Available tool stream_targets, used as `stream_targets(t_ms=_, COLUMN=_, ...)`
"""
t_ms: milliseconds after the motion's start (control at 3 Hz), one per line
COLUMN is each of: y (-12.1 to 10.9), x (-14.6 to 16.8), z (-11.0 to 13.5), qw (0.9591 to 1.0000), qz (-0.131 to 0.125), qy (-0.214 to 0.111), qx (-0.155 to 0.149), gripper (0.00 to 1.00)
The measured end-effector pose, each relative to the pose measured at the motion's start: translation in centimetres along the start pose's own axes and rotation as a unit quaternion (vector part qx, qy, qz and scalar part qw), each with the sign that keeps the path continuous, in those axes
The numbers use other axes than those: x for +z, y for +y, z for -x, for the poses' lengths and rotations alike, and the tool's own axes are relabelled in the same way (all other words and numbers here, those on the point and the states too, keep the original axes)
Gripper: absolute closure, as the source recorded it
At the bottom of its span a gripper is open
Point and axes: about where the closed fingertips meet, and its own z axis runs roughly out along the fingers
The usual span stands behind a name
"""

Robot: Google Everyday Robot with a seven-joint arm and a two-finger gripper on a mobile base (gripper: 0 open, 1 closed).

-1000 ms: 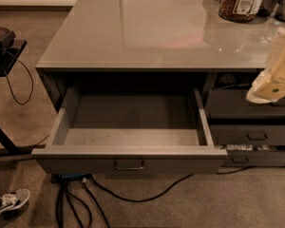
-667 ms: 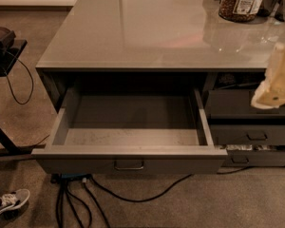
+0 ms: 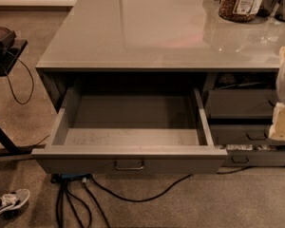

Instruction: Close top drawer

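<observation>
Top drawer (image 3: 85, 164): pulled fully out of the left bay of the bench, front panel well forward of the bench edge. Task not yet done, in my judgement.
Drawer build: matte grey box, flat rectangular front, straight thin side walls, plain floor with a faint dusty sheen. Nothing lies inside.
Handle (image 3: 129, 165): small metal loop, centred on the front panel and set low. Nothing is touching it.
End effector (image 3: 284, 103): pale, cream-coloured shape at the right edge of the view, in front of the narrower drawers and well apart from the top drawer. It is wide open; whether it is holding anything cannot be told.
Reason for position: judged to be off to the side, not lined up with the panel. A push on the flat front would serve for closing; the handle need not be gripped.
Bench (image 3: 147, 27): glossy grey top, smooth and reflective, with a square front edge.
Jar (image 3: 241, 1): clear, labelled, filled with brown pieces, standing at the far right of the bench, clear of the drawer's travel.
Narrower drawers (image 3: 237, 103): stacked to the right, same grey finish, partly open.
Cables (image 3: 133, 194): black, trailing over the carpet below the drawer front, not in its path.
Risk: an off-centre push may skew the wide drawer on its runners.
</observation>
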Motion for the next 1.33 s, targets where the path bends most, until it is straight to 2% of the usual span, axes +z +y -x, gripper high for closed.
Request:
stream_targets(t_ms=333, y=3.7, x=7.3, z=-9.4, qw=0.9970, qz=0.041, qy=0.059, qx=0.029, gripper=0.00)
stream_targets(t_ms=667, y=5.0, x=8.7, z=-16.6, qw=0.9932, qz=0.080, qy=0.055, qx=0.065, gripper=0.00)
stream_targets(t_ms=1000, y=2.7, x=7.6, z=-15.5, qw=0.9957, qz=0.066, qy=0.017, qx=0.062, gripper=0.00)
stream_targets(t_ms=1333, y=2.7, x=7.5, z=-15.5, qw=0.9957, qz=0.066, qy=0.017, qx=0.062, gripper=0.00)
